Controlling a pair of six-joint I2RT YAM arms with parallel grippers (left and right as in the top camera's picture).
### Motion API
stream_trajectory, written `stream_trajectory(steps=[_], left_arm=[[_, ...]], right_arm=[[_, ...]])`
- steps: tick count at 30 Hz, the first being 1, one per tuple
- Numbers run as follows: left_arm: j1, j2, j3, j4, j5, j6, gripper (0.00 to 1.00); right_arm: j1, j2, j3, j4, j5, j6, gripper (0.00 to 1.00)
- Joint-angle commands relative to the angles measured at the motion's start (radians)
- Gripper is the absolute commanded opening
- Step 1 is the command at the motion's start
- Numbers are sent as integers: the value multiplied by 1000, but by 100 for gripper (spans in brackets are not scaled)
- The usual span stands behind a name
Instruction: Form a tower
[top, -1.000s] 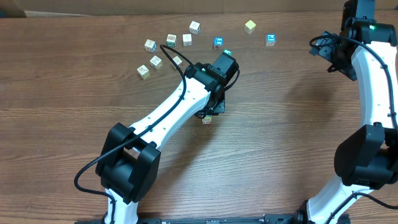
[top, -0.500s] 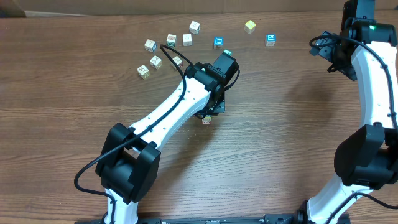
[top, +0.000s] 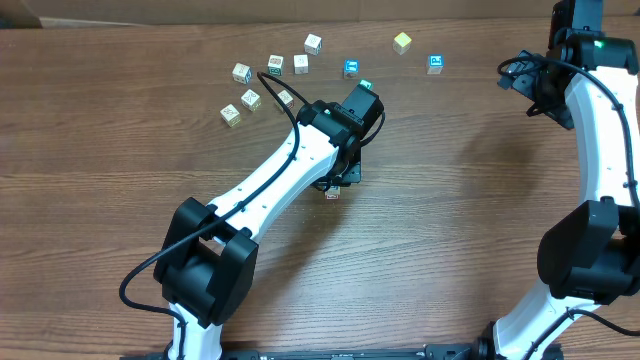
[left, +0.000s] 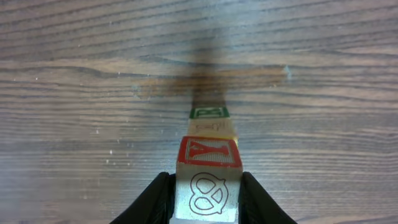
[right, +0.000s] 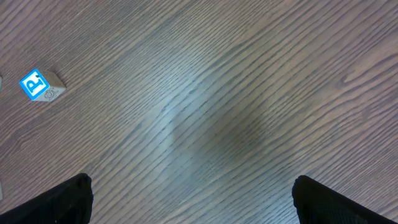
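- The left end effector (left: 205, 200) pinches the topmost cube of the tower (left: 208, 152) between its black fingers, at the lower centre of the left wrist view.
- The tower stands on the tabletop (left: 74, 93) directly beneath that end effector. Overhead, it sits mid-frame, mostly hidden under the arm.
- The right end effector (right: 193, 199) is spread wide above bare brown wood grain.
- Loose cubes (top: 250, 98) lie scattered across the upper overhead frame.

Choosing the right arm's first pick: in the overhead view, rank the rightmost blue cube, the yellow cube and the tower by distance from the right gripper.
1. Rightmost blue cube, nearest the right gripper, at the back.
2. Yellow cube, farther along the back.
3. Tower, mid-table.
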Motion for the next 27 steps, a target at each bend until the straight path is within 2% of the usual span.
stream_trajectory(steps=[1,27], left_arm=[[0,-18,27,-14,-1,4,27],[1,-18,37,13,24,-26,29]], right_arm=[[-2,-6,5,3,3,0,100],[-2,-6,5,3,3,0,100]])
